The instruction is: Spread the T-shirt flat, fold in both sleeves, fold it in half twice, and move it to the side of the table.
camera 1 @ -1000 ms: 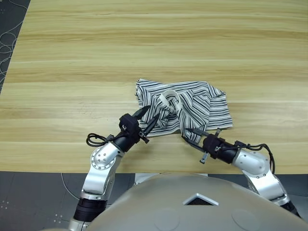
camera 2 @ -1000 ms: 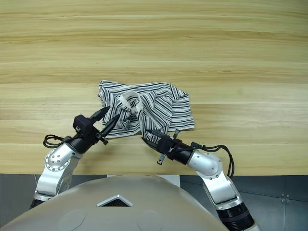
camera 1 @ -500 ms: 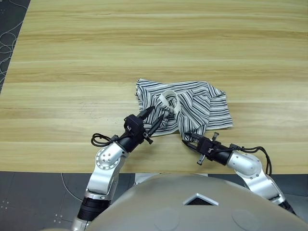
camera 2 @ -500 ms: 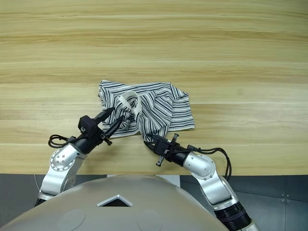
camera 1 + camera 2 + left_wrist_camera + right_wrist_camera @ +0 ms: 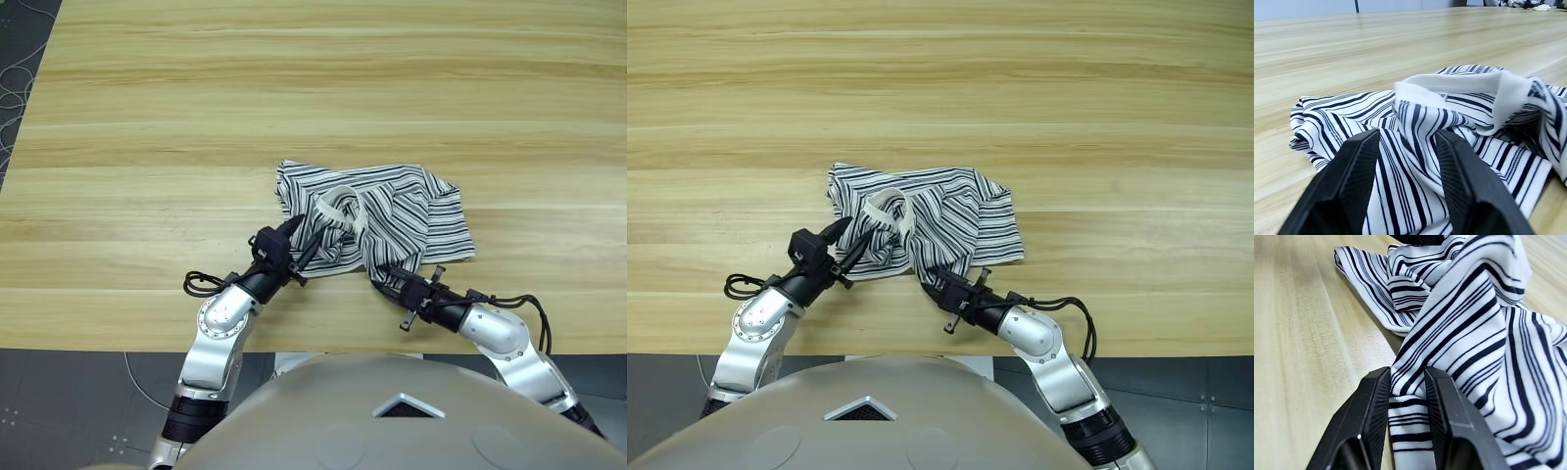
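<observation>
- The table (image 5: 294, 78) was a broad top of pale wood-grain planks. A dark floor (image 5: 24, 29) lay off its left edge, with thin cables (image 5: 12, 93) looped on it.
- The T-shirt (image 5: 416, 211) lay crumpled in a heap near the table's front edge, about midway across. It was soft cloth, white with dark stripes, bunched into overlapping folds. Bare wood surrounded it on all sides.
- My left gripper (image 5: 305, 232) was at the heap's near-left side. Its black ribbed fingers (image 5: 1354, 166) stood moderately apart, with striped cloth lying between and beneath them. I could not tell whether the pads were touching the cloth.
- My right gripper (image 5: 380, 277) was at the heap's near edge, right of the left gripper. Its fingers (image 5: 1371, 401) stood narrow, pinched on a fold of the T-shirt's hem, which ran up between them.
- The collar (image 5: 338, 201), a plain white ribbed band, stood up in a loop from the heap, just beyond my left gripper's fingertips. Folded cloth hid the collar's far part.
</observation>
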`<action>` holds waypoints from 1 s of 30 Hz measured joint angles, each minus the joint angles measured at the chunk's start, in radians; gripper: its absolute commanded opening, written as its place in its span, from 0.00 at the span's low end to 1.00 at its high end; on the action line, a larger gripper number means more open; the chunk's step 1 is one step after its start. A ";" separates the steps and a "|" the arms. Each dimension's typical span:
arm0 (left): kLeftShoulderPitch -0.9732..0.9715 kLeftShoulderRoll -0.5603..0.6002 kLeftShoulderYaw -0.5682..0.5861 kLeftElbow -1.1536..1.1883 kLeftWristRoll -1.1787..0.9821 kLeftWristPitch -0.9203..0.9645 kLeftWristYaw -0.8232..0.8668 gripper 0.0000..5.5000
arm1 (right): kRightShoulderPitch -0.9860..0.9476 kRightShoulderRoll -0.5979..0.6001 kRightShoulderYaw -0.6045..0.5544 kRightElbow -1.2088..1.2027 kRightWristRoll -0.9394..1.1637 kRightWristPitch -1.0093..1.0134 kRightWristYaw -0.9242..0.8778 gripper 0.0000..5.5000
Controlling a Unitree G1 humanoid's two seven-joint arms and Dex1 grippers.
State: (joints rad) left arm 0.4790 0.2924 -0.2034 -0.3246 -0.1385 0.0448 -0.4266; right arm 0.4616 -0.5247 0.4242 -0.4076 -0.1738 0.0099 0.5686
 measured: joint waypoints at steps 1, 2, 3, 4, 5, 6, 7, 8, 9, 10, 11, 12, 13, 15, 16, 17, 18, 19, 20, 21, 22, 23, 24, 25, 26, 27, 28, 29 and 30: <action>0.000 -0.002 -0.001 0.000 0.000 0.005 0.000 0.38 | -0.001 0.000 -0.001 0.000 -0.002 0.002 -0.002 0.14; 0.002 -0.003 -0.001 0.000 0.000 0.010 0.000 0.38 | -0.002 0.000 -0.001 0.001 -0.005 0.003 -0.006 0.11; 0.003 -0.004 0.000 0.000 -0.001 0.019 0.000 0.38 | -0.004 0.000 -0.001 0.003 -0.011 0.005 -0.009 0.09; 0.004 -0.005 0.000 0.000 -0.001 0.024 0.001 0.38 | -0.005 0.000 -0.001 0.005 -0.011 0.005 -0.010 0.05; 0.005 -0.005 0.001 0.000 0.000 0.031 0.002 0.38 | -0.007 0.000 -0.001 0.005 -0.012 0.005 -0.012 0.03; 0.004 -0.005 0.002 0.001 0.000 0.038 0.003 0.38 | -0.009 0.000 -0.001 0.005 -0.016 0.005 -0.014 0.02; 0.004 -0.005 0.003 0.004 0.000 0.043 0.003 0.38 | -0.010 0.000 -0.001 0.005 -0.018 0.005 -0.016 0.02; 0.005 -0.005 0.002 0.004 -0.003 0.050 0.001 0.38 | -0.010 0.000 -0.001 0.005 -0.018 0.005 -0.016 0.02; 0.005 -0.006 0.002 0.004 -0.009 0.058 -0.001 0.38 | -0.011 0.000 -0.001 0.005 -0.018 0.005 -0.017 0.02; 0.008 -0.006 0.001 0.003 -0.013 0.061 -0.003 0.38 | -0.011 0.000 -0.001 0.005 -0.019 0.005 -0.017 0.02; 0.010 -0.007 0.000 0.003 -0.013 0.063 -0.005 0.38 | -0.012 0.000 -0.001 0.005 -0.019 0.005 -0.018 0.02; 0.010 -0.007 -0.001 0.003 -0.014 0.064 -0.006 0.38 | -0.012 0.000 -0.001 0.005 -0.019 0.005 -0.019 0.02; 0.010 -0.007 -0.003 0.003 -0.014 0.064 -0.007 0.38 | -0.012 0.000 -0.001 0.005 -0.019 0.005 -0.021 0.02; 0.010 -0.008 -0.005 0.003 -0.015 0.064 -0.009 0.36 | -0.013 0.001 -0.001 0.006 -0.019 0.005 -0.024 0.02; 0.010 -0.008 -0.006 0.003 -0.015 0.064 -0.010 0.34 | -0.014 0.002 -0.001 0.007 -0.019 0.005 -0.026 0.02; 0.009 -0.009 -0.006 0.004 -0.015 0.064 -0.011 0.31 | -0.016 0.004 -0.001 0.008 -0.019 0.005 -0.028 0.02; 0.009 -0.009 -0.006 0.005 -0.016 0.064 -0.013 0.27 | -0.017 0.006 -0.001 0.010 -0.019 0.005 -0.028 0.02; 0.008 -0.009 -0.006 0.008 -0.016 0.064 -0.015 0.26 | -0.019 0.008 -0.001 0.013 -0.018 0.005 -0.029 0.02; 0.007 -0.010 -0.007 0.008 -0.016 0.064 -0.018 0.24 | -0.021 0.009 -0.001 0.016 -0.018 0.005 -0.029 0.02; 0.005 -0.011 -0.006 0.011 -0.017 0.064 -0.020 0.20 | -0.021 0.012 -0.002 0.017 -0.017 0.005 -0.030 0.02; 0.002 -0.014 -0.006 0.017 -0.021 0.063 -0.020 0.19 | -0.022 0.015 -0.004 0.019 -0.016 0.005 -0.031 0.02; 0.000 -0.015 -0.006 0.020 -0.024 0.063 -0.021 0.16 | -0.022 0.016 -0.005 0.019 -0.014 0.005 -0.031 0.02; -0.004 -0.020 -0.006 0.029 -0.034 0.062 -0.021 0.14 | -0.023 0.020 -0.011 0.022 0.000 0.005 -0.033 0.02; -0.006 -0.021 -0.005 0.036 -0.034 0.062 -0.022 0.11 | -0.023 0.024 -0.012 0.023 0.003 0.005 -0.035 0.02; -0.007 -0.023 -0.003 0.039 -0.035 0.061 -0.022 0.09 | -0.023 0.028 -0.013 0.023 0.005 0.005 -0.036 0.02; -0.011 -0.025 0.001 0.045 -0.036 0.060 -0.022 0.04 | -0.023 0.034 -0.014 0.023 0.012 0.004 -0.037 0.02; -0.013 -0.028 0.002 0.047 -0.037 0.059 -0.022 0.02 | -0.023 0.035 -0.017 0.023 0.014 0.004 -0.037 0.02; -0.014 -0.029 0.003 0.048 -0.038 0.058 -0.022 0.02 | -0.023 0.035 -0.018 0.023 0.018 0.002 -0.037 0.02; -0.014 -0.029 0.003 0.049 -0.038 0.057 -0.022 0.02 | -0.023 0.035 -0.019 0.023 0.019 0.000 -0.037 0.02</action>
State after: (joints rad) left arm 0.4646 0.2630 -0.2004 -0.2752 -0.1770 0.1017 -0.4489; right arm 0.4385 -0.4900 0.4057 -0.3843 -0.1547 0.0100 0.5313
